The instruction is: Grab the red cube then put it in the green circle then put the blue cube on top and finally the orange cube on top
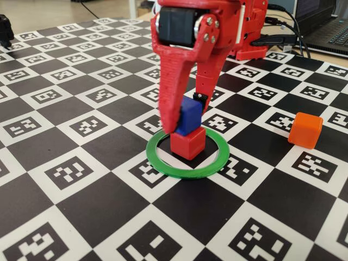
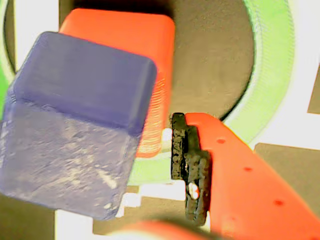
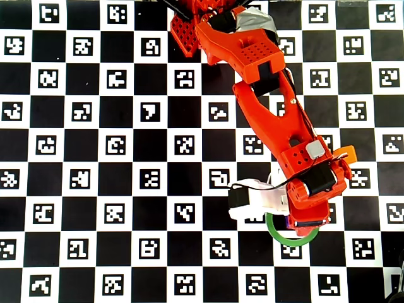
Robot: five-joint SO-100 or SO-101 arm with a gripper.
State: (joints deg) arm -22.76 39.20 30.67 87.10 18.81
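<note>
The red cube [image 1: 188, 144] stands inside the green circle [image 1: 163, 163]. The blue cube [image 1: 191, 117] rests on top of it, tilted and offset to the left. My red gripper [image 1: 187, 114] straddles the blue cube from above. In the wrist view the blue cube [image 2: 75, 125] fills the left, with the red cube [image 2: 125, 35] under it and the green circle [image 2: 272, 75] around them. A clear gap shows between the blue cube and the black pad [image 2: 187, 160], so the gripper [image 2: 100, 170] is open. The orange cube [image 1: 305, 130] lies on the board to the right.
The table is a black-and-white marker checkerboard [image 1: 81, 174]. In the overhead view the arm [image 3: 278, 120] covers the cubes, and part of the green circle [image 3: 278, 235] and the orange cube [image 3: 346, 153] show beside it. Cables and a laptop [image 1: 326, 27] sit at the back right.
</note>
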